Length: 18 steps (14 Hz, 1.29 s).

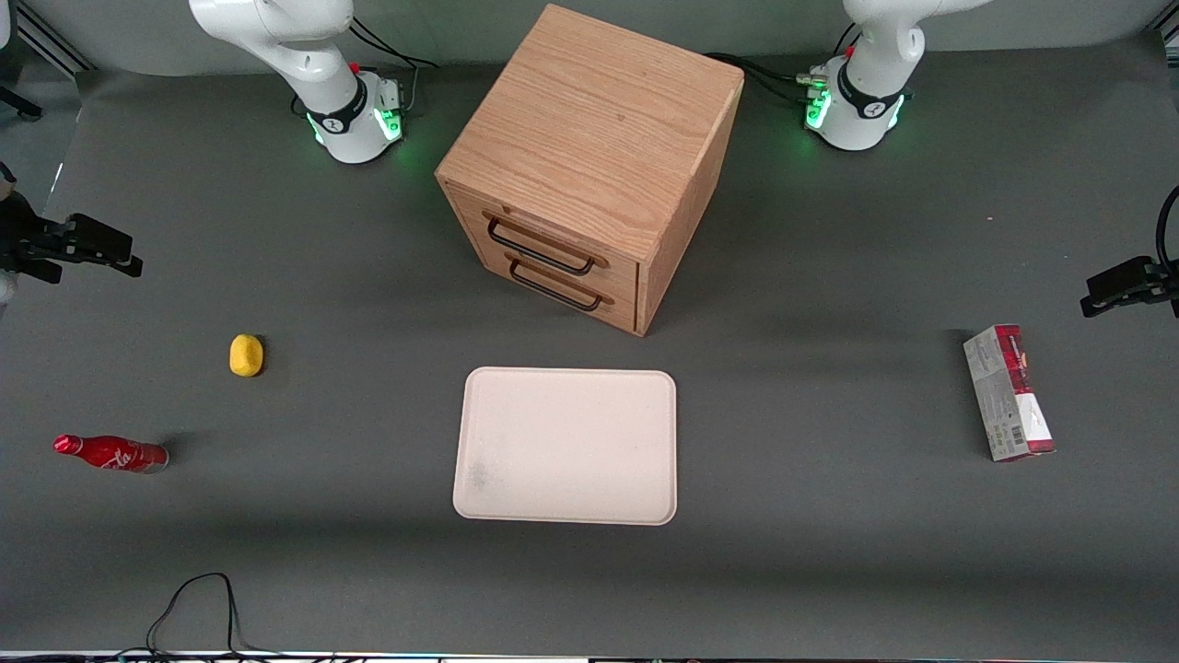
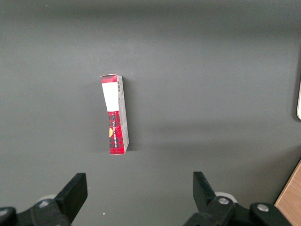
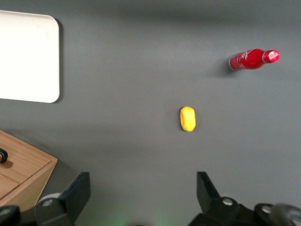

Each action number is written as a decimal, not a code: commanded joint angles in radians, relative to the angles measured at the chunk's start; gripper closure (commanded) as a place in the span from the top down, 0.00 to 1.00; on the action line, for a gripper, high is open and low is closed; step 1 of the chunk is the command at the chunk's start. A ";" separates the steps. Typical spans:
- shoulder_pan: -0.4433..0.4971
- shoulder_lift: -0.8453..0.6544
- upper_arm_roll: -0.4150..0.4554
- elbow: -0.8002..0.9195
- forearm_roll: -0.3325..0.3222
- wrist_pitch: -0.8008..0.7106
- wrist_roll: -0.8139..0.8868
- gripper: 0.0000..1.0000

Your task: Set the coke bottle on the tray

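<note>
Seen from the front, the coke bottle [image 1: 110,454] sat low in the frame at the working arm's end of the table, its red cap pointing at the frame's edge. I could not tell whether it stood or lay. A small yellow lump [image 1: 246,355] sat near it, farther from the camera. The tray [image 1: 566,446] lay bare at the middle of the frame, in front of the wooden drawer cabinet [image 1: 589,175], well apart from the bottle. A red-and-white carton [image 1: 1009,393] lay toward the parked arm's end. The grey table mat [image 1: 829,571] covered everything, with a black cable [image 1: 198,599] looping at the frame's lower edge.

From the left wrist, the carton [image 2: 115,115] lay alone on the mat.

From the right wrist, the gripper [image 3: 143,193] hung high over the mat with its fingers [image 3: 80,193] spread wide and nothing between them. The bottle [image 3: 251,60] was well away from it, the yellow lump [image 3: 187,118] nearer. The tray [image 3: 28,56] and a cabinet corner [image 3: 23,174] also showed.
</note>
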 commanded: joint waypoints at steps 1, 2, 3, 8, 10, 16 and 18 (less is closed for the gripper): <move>-0.010 0.022 -0.030 0.029 -0.012 0.003 0.009 1.00; -0.013 0.037 -0.038 0.049 -0.010 0.003 0.008 1.00; -0.021 0.077 -0.064 0.097 -0.009 0.003 -0.003 1.00; -0.143 0.256 -0.093 0.317 0.028 -0.011 -0.168 1.00; -0.195 0.336 -0.091 0.425 0.033 -0.014 -0.239 1.00; -0.320 0.496 -0.081 0.612 0.079 -0.017 -0.382 1.00; -0.332 0.498 -0.076 0.612 0.083 -0.010 -0.391 1.00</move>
